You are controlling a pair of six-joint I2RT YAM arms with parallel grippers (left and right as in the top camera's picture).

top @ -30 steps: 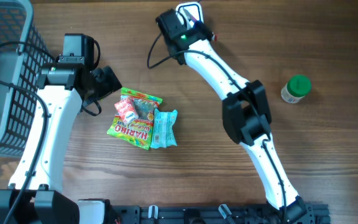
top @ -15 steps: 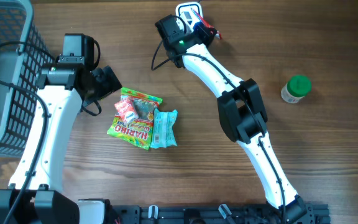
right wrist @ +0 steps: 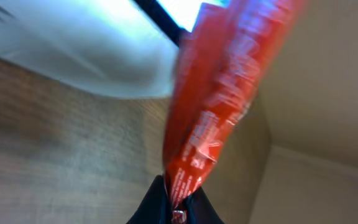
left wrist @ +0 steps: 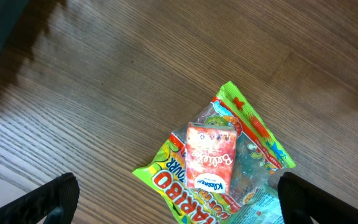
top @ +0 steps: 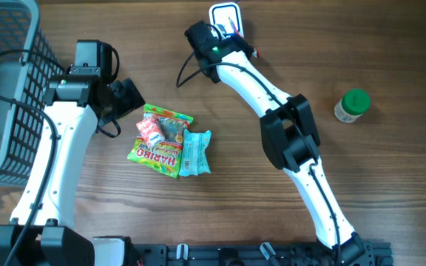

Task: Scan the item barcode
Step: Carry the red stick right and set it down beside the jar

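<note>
Mid-task, item at the scanner. The right gripper (right wrist: 178, 210) has its jaws pinched tight on the bottom edge of a red packet (right wrist: 229, 93), held up off the counter (top: 390, 192) at the far edge, right by the lit scanner (top: 225, 15). The wrist view shows the packet crossing in front of the scanner's bright face. So pick-up and carry look done, and what's left is getting the barcode to read. The packet is blurred and no barcode is legible, so I can't tell whether the code faces the window or whether a scan has registered; it may need a twist or tilt. After that the packet probably has to be put somewhere, possibly the basket (top: 9, 29), but that's a guess. The left gripper (top: 129, 97) hangs above the snack pile with jaws spread wide, holding nothing. Counts: one red packet in the grip; three items piled near the counter's middle, namely one Haribo bag (top: 157, 151), one small red-orange pack (left wrist: 211, 155) lying on top of it, and one teal packet (top: 195, 151) touching the bag's side; one green-capped bottle (top: 353, 106) standing well apart on the right; one basket at the left edge; one scanner. If every item needs scanning, four look left after this one.
</note>
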